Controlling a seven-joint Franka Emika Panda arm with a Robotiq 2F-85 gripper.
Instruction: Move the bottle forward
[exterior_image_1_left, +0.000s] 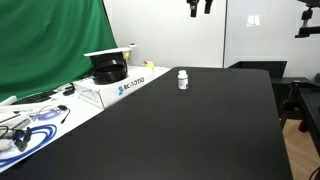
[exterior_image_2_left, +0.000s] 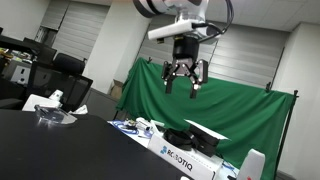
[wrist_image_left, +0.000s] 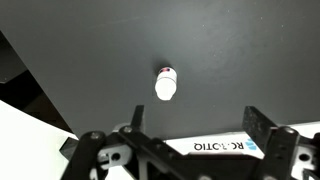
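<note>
— Gripper (exterior_image_2_left: 184, 88) status?
— Hanging high over the black table (exterior_image_1_left: 190, 130), well clear of everything on it. Fingers (exterior_image_2_left: 168, 80) spread wide apart, with nothing held between them.
— Any confirmation from the wrist view?
— Yes. Both fingers visible along the lower edge, far apart, bare tabletop and part of the white box in the gap.
— Whereabouts of the bottle (exterior_image_1_left: 183, 79)?
— Standing upright on the table, cap up, alone on the dark surface. From the wrist, seen from straight above as a small white bottle (wrist_image_left: 167, 83), well below the fingers and touched by nothing.
— Neighbours?
— White ROBOTIQ box (exterior_image_1_left: 125, 85) near it but apart, at the table's edge, lid closed. Round black part (exterior_image_1_left: 108, 70) sitting on the box. Green cloth (exterior_image_1_left: 50, 40) hung behind. Tangle of cables (exterior_image_1_left: 25, 125) further along on the white surface, well away from the bottle.
— Label on the bottle?
— Too small to read.
</note>
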